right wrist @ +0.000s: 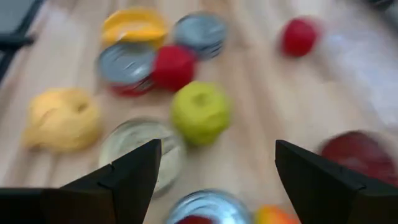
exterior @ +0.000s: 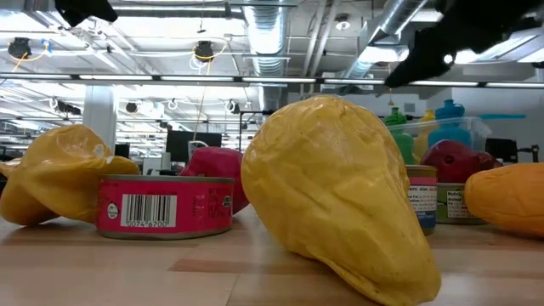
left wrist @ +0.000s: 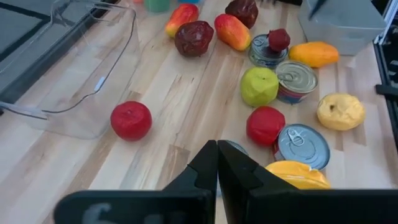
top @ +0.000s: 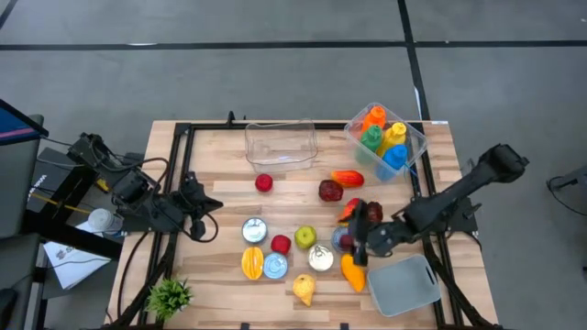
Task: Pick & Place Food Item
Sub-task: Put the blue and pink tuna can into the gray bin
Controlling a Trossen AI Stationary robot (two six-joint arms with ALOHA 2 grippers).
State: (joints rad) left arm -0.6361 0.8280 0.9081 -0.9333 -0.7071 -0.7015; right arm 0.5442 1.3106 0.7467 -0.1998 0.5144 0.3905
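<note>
**Hidden, cropped, smeared**

Right wrist view blurred throughout: green apple (right wrist: 200, 112), tins, yellow fruit mere smudges. Low view: big yellow fruit (exterior: 336, 191) blocks most of the table behind it; orange fruit (exterior: 507, 197) cut by the frame edge. Left wrist view: clear tub (left wrist: 74, 68) cropped at the edge.

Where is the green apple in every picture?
High view: green apple, mid-table, beside the red apple.
Low view: not visible.
Left wrist view: apple, next to a can.
Right wrist view: apple, centre.
Shared landmark: the red apple beside it.
</note>
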